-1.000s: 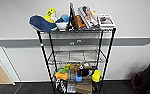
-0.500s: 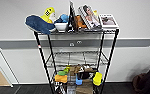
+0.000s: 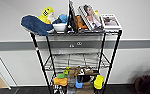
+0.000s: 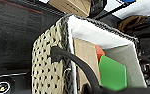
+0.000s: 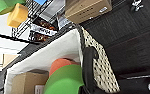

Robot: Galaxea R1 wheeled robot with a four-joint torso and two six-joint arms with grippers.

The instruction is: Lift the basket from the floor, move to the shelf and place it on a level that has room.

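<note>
Cream-beige woven wicker, lined in white fabric: the small rectangular basket (image 4: 66, 62) hangs above the dark charcoal carpet floor (image 4: 13, 37), its dark loop handles showing close in both wrist views; each end effector is pinching a handle. The carrying step appears to be in hand. Ahead stands the tall black wire shelf (image 3: 76, 62), its second level (image 3: 76, 60) bare. Placing would call for raising the basket to that tier.
</note>
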